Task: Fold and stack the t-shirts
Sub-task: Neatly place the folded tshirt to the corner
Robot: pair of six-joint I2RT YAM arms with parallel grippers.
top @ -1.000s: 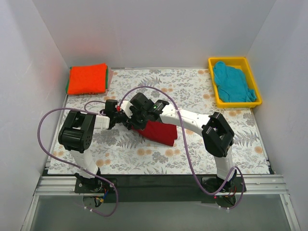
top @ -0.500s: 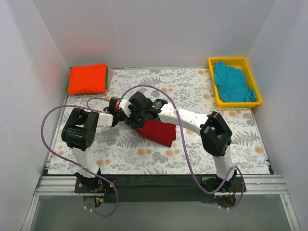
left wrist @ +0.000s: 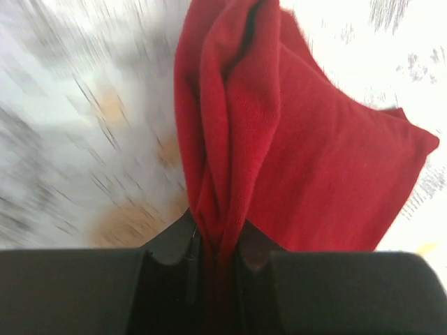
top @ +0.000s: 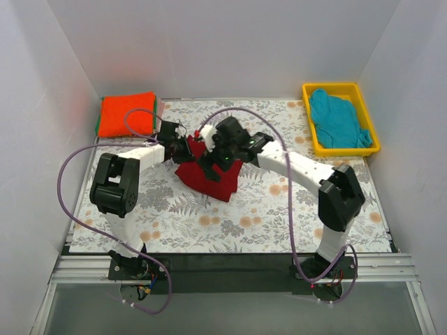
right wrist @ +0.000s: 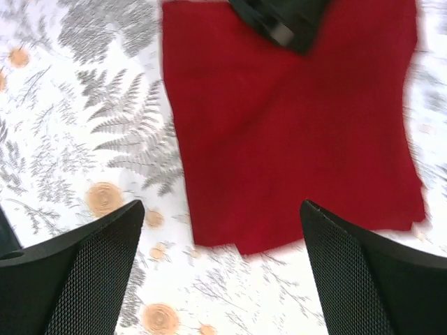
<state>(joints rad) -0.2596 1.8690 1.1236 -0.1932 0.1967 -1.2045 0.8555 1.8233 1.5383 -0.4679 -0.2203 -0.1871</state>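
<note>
At the far left corner of the counter (top: 279, 209) sits the stack of folded shirts, an orange-red shirt (top: 126, 114) on top with green and pink edges showing beneath it.

Just right of that stack, the left pincer (left wrist: 215, 234) is closed tight on a bunched edge of the red shirt (top: 209, 178). Its wrist view shows cloth squeezed between the two fingers and hanging away from them. The red shirt is folded and is held around the middle of the counter, on the left arm's side. Its long axis seems to run from the gripped far-left end down toward the near right, though the blur makes it hard to tell how much of it touches the surface.

The right pincer (right wrist: 222, 204) hovers directly over the shirt with its fingers spread wide and nothing between them.

The stack lies up and to the left of the held shirt, so the left arm is the nearer one and looks best placed to carry it there. The open right pincer could steady the free near end.

At the far right, a teal shirt (top: 339, 118) lies crumpled in the yellow bin (top: 307, 91), well apart from both arms and not yet folded.
</note>
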